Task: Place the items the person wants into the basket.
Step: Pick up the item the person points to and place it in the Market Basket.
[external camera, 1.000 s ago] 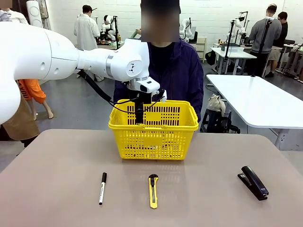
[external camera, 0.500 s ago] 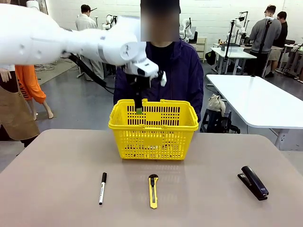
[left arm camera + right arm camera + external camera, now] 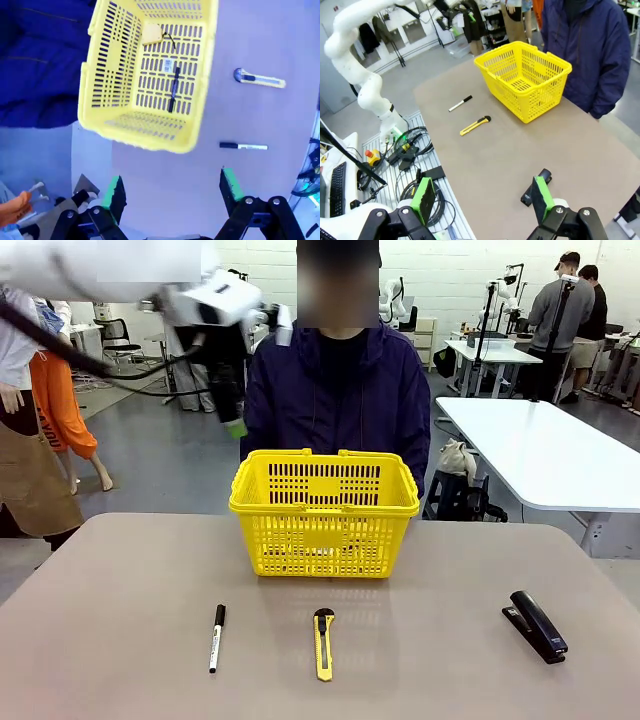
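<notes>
To fetch: stapler, likely rigid, weighty, slick; best pinched across narrow mid-body. Right claw spread near it; left claw spread, empty.

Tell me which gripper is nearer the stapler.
Right. The right gripper hovers above the stapler; the left gripper hangs high, left of the basket.

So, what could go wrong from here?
The stapler lies toward the right side of the table; the open right claw could push it toward the edge while grasping. The person stands close behind the basket, so an arm bringing it there might hit them.
</notes>
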Tool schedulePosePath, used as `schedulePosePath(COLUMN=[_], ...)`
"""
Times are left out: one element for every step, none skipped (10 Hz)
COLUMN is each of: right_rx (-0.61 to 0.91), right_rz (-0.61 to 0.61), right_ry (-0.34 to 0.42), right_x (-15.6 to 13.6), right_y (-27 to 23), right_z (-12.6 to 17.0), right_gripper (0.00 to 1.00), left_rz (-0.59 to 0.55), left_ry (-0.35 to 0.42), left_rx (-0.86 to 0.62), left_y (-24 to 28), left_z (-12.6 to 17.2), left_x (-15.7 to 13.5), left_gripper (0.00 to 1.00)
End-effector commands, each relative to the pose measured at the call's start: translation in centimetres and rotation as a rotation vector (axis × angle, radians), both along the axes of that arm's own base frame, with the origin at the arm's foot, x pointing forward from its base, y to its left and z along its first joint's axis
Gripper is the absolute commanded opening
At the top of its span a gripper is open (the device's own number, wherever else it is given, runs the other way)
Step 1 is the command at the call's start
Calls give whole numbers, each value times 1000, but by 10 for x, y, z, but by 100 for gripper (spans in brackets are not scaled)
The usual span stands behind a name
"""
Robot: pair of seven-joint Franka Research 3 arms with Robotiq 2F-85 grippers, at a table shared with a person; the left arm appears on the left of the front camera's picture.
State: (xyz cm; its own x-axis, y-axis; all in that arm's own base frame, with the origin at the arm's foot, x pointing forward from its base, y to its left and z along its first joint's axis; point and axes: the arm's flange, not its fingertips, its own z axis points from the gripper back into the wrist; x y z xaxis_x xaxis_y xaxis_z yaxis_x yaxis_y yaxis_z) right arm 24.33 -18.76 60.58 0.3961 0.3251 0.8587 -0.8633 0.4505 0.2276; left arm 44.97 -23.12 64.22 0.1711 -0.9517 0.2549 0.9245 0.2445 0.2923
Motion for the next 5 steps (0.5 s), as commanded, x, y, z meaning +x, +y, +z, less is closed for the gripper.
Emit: schedulePosePath(right_rx=[24,24,24,24,24], right_rz=[9,9,9,9,9], right_ry=[-26,-26,-26,-26,-26], right_x=[1,1,1,1,1], right_y=[-1,-1,-1,-1,-1], right_z=[2,2,2,2,2], right_gripper=[100,100,100,100,100], left_rz=[2,27,48,67,90], left_ry=[-67,-75,-65,-53,-46], left_rx=[-50,-75,-87,-90,-101], left_y=[46,64,77,90,100], left_z=[-18,-16,-18,-22,-25], left_x=[-47,-65,-80,-88,-93], left_gripper=[97,97,97,97,97])
